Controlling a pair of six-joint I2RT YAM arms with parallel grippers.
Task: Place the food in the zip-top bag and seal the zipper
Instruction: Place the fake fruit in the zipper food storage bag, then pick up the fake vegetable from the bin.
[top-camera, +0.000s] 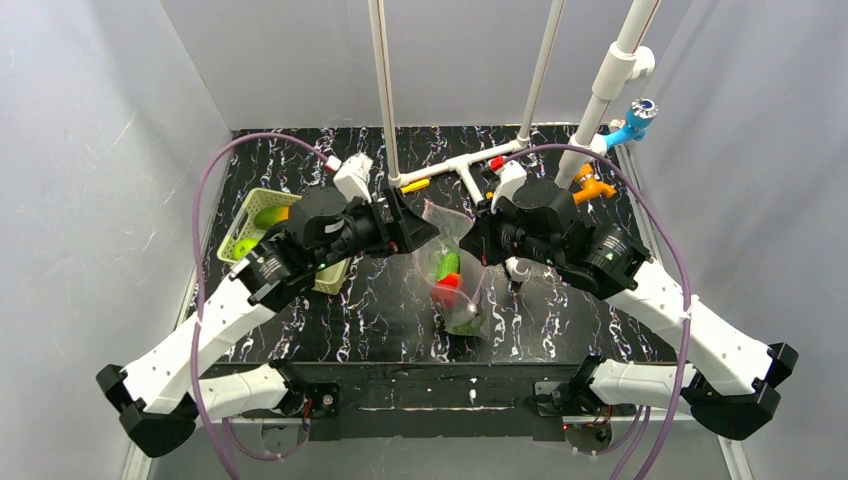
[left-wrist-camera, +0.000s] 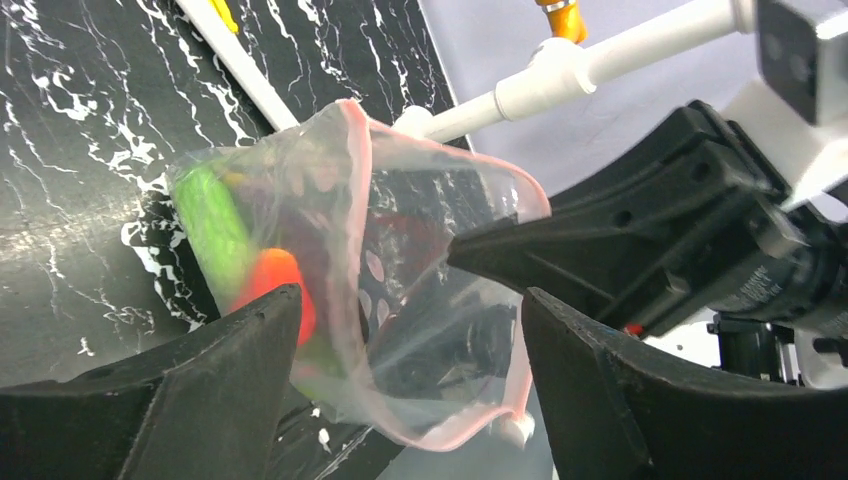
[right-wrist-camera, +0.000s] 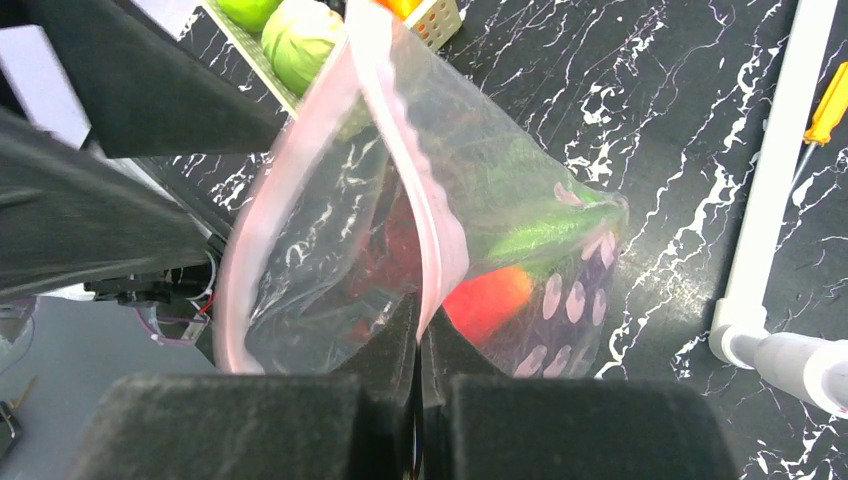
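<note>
The clear zip-top bag (top-camera: 455, 300) hangs off the table between both grippers, its mouth gaping. My right gripper (right-wrist-camera: 420, 325) is shut on one side of the pinkish zipper strip (right-wrist-camera: 400, 150) and holds the bag (right-wrist-camera: 330, 250) up. Inside lie a red tomato (right-wrist-camera: 485, 300) and a long green cucumber. My left gripper (left-wrist-camera: 410, 340) is open. The bag's open mouth (left-wrist-camera: 400, 250) and zipper rim (left-wrist-camera: 360, 200) hang between its fingers (left-wrist-camera: 200, 390), with the tomato (left-wrist-camera: 285, 275) and cucumber showing through. More green food (top-camera: 270, 215) is in the basket.
The pale green lattice basket (top-camera: 250, 203) stands at the left under my left arm, holding a green apple (right-wrist-camera: 245, 10) and a leafy green ball (right-wrist-camera: 300, 40). A white pipe frame (top-camera: 460, 165) with a yellow tool (top-camera: 415, 185) crosses the back. Orange (top-camera: 592, 187) and blue (top-camera: 630, 125) fittings sit back right.
</note>
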